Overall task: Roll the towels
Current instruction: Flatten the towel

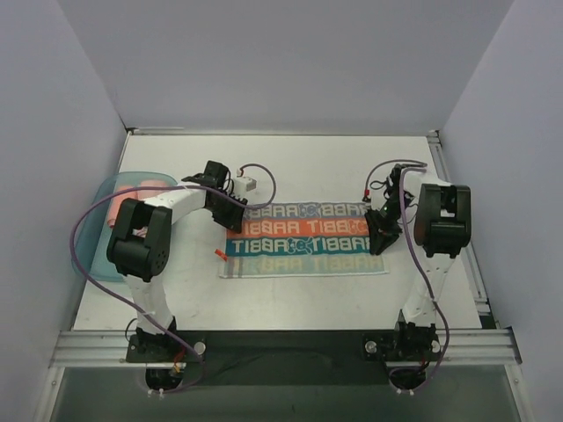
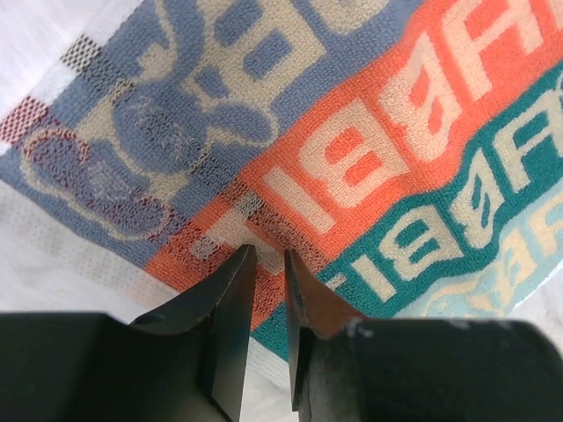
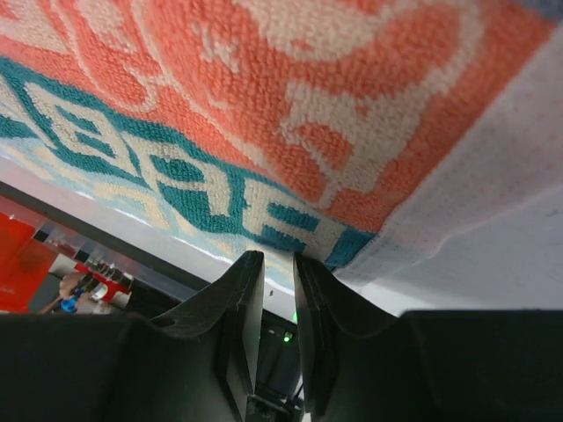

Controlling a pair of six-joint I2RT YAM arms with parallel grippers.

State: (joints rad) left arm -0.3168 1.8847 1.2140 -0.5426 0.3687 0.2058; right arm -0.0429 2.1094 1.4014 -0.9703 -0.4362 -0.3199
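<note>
Fingers of the black left gripper [image 2: 268, 255], a narrow slit apart, touch the flat RABBIT-lettered cloth towel [image 1: 303, 237] at its 9 o'clock edge. The right gripper [image 3: 274, 257], equally narrow, meets the 3 o'clock edge. Whether either pinches cloth I cannot tell. White table [image 1: 290, 163] shows beyond the towel toward 12 o'clock.

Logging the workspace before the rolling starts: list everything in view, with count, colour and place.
RABBIT towel: 1, blue, orange and teal stripes with whitish lettering, spread flat mid-table.
pink towels: at least 2, pink, in the tray.
tray: 1, teal, at the table's left side.
small scrap: 1, orange-red, by the RABBIT towel's left end.
table: 1, white.
left gripper: 1, black, slightly open at the RABBIT towel's left end.
right gripper: 1, black, slightly open at its right end.
</note>
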